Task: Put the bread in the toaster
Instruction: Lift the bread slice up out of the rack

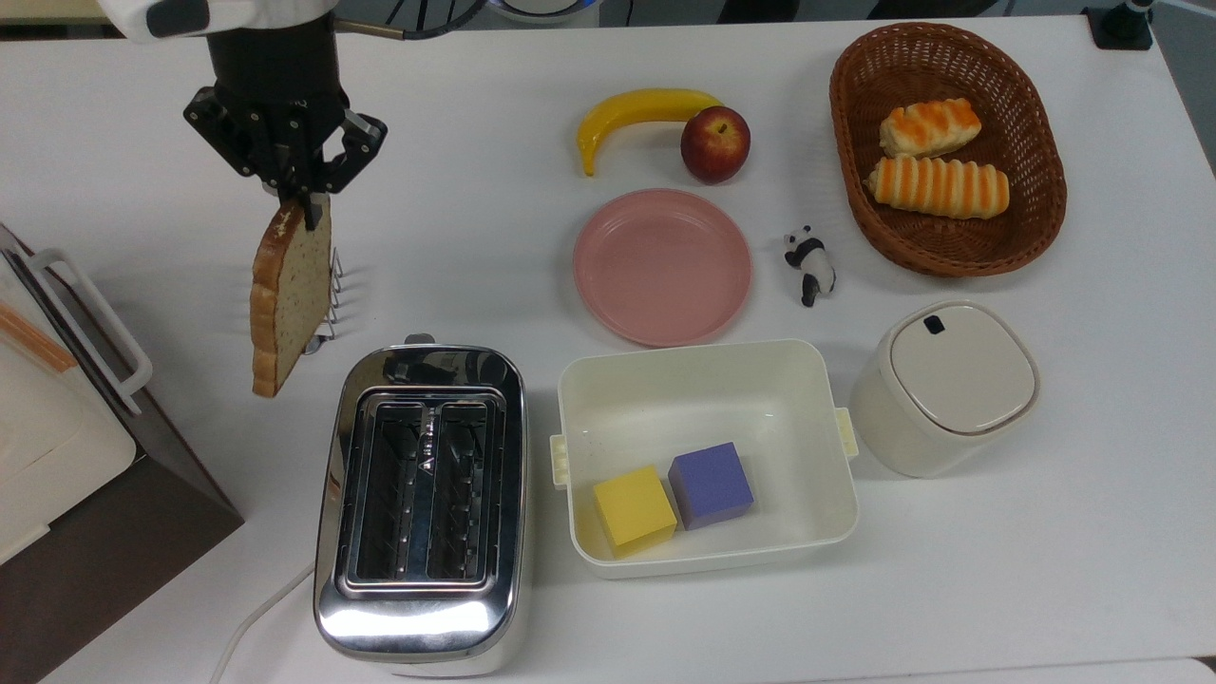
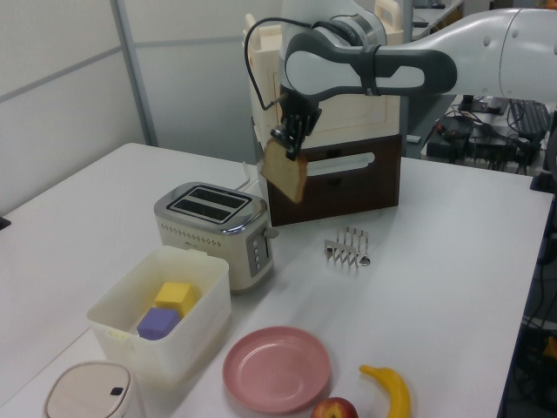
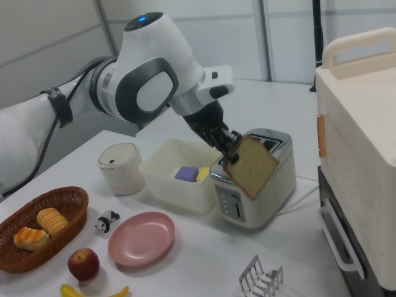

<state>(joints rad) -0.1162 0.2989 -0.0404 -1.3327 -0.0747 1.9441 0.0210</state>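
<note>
My gripper (image 1: 309, 211) (image 2: 291, 150) (image 3: 232, 150) is shut on the top edge of the bread (image 1: 282, 294) (image 2: 286, 171) (image 3: 252, 166), a tan speckled slice with a dark crust. The slice hangs tilted in the air, well above the table. The chrome toaster (image 1: 420, 503) (image 2: 215, 228) (image 3: 253, 179) stands with both dark slots empty. In the top view the bread hangs just above and to the left of the toaster. In the left view it hangs above and to the right of the toaster.
A small wire toast rack (image 1: 328, 309) (image 2: 348, 248) (image 3: 261, 278) stands empty under the bread. Beside the toaster is a white bin (image 1: 570, 456) holding a yellow and a purple cube. A pink plate (image 1: 662, 266), banana, apple, panda figure, lidded pot and roll basket (image 1: 1045, 171) lie further off. A brown-and-cream box (image 1: 104, 475) stands nearby.
</note>
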